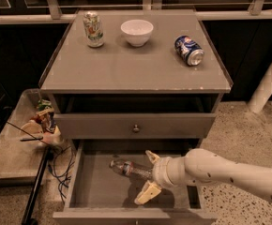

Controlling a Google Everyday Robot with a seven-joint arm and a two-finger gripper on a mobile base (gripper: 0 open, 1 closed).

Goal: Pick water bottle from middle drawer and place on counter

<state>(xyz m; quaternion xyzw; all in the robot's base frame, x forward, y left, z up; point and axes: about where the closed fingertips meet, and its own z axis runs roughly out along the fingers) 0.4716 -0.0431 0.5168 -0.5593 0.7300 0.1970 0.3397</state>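
The water bottle (125, 168) lies on its side on the floor of the open middle drawer (94, 190), cap to the left. My gripper (149, 177) is down inside the drawer at the bottle's right end, open. One finger (147, 193) is in front of the bottle and the other (151, 156) is behind it, so they straddle its base end. I cannot tell if they touch it. The counter (136, 67) is the grey cabinet top above.
On the counter stand a green soda can (93, 29) and a white bowl (137, 32); a blue soda can (189, 50) lies on its side. A closed drawer front with a knob (136, 128) sits above the open drawer. A low side tray with clutter and cables (42, 123) is at left.
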